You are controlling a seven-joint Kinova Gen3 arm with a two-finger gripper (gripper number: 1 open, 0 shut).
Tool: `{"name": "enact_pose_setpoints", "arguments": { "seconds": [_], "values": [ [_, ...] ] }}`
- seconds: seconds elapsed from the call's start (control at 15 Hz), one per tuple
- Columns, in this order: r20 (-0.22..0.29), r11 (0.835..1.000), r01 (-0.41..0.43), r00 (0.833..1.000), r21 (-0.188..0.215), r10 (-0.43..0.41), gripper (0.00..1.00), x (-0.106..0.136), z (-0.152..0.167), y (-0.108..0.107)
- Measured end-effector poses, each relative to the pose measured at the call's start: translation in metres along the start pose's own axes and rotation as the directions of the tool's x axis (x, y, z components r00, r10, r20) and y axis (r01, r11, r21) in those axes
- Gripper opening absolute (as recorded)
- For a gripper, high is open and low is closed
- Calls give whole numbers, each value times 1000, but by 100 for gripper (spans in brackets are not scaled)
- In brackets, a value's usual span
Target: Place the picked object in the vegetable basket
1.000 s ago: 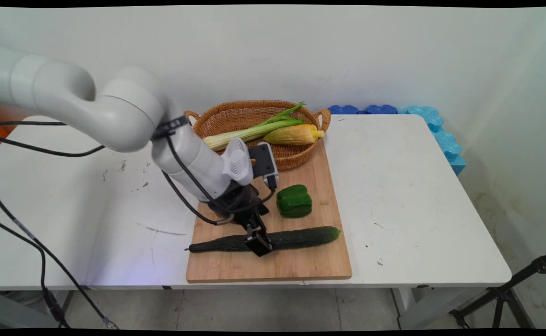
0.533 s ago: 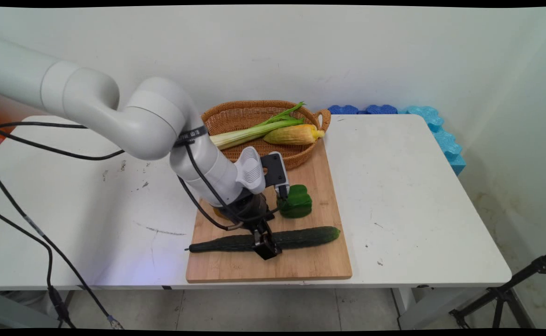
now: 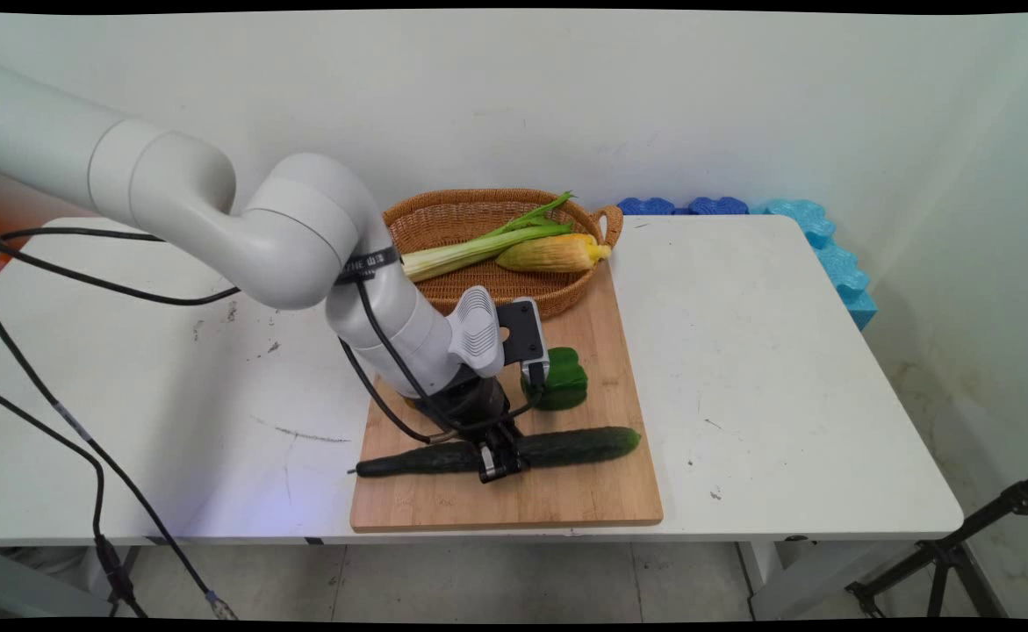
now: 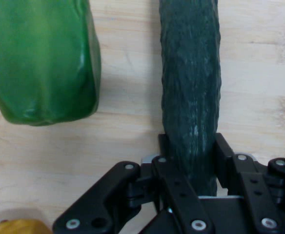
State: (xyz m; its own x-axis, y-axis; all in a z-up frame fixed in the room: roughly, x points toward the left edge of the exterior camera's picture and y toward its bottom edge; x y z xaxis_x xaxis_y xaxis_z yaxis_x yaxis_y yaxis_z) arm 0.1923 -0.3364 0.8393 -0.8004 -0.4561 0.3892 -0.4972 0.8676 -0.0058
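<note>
I see my gripper point(image 3: 499, 461) down low on the wooden cutting board point(image 3: 566, 500). Its two black fingers point(image 4: 168, 151) are pinching the long dark green cucumber point(image 3: 579, 445), one on each side, near its middle. In the hand view the cucumber point(image 4: 190, 87) runs straight up between the fingers, and both of them touch its bumpy skin.

The cucumber lies flat on the near part of the board. It goes from left to right, and its thin stem end points to the left.

A green pepper point(image 3: 564, 379) sits on the board just behind the cucumber, a bit to the right of my gripper. It is near the cucumber, but the two are not touching. The hand view shows bare wood between the pepper point(image 4: 40, 63) and the cucumber. A little bit of something yellow point(image 4: 15, 227) peeks in at the bottom corner of the hand view. I cannot tell what it is.

At the far end of the board is a brown woven basket point(image 3: 461, 215). Inside it are a yellow corn cob point(image 3: 553, 253) and a long pale green stalk with leaves point(image 3: 478, 246). The stalk lies just beside the corn.

The board rests on the white table point(image 3: 786, 369).
</note>
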Motion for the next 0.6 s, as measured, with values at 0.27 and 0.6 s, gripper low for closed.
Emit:
{"name": "enact_pose_setpoints", "arguments": {
  "seconds": [0.27, 0.6],
  "values": [
    [-12, 1000, 15, 1000, -12, -15, 0, 10, -30, 12],
    [-41, 998, 67, 997, -15, -68, 0, 35, -86, 12]
  ]
}}
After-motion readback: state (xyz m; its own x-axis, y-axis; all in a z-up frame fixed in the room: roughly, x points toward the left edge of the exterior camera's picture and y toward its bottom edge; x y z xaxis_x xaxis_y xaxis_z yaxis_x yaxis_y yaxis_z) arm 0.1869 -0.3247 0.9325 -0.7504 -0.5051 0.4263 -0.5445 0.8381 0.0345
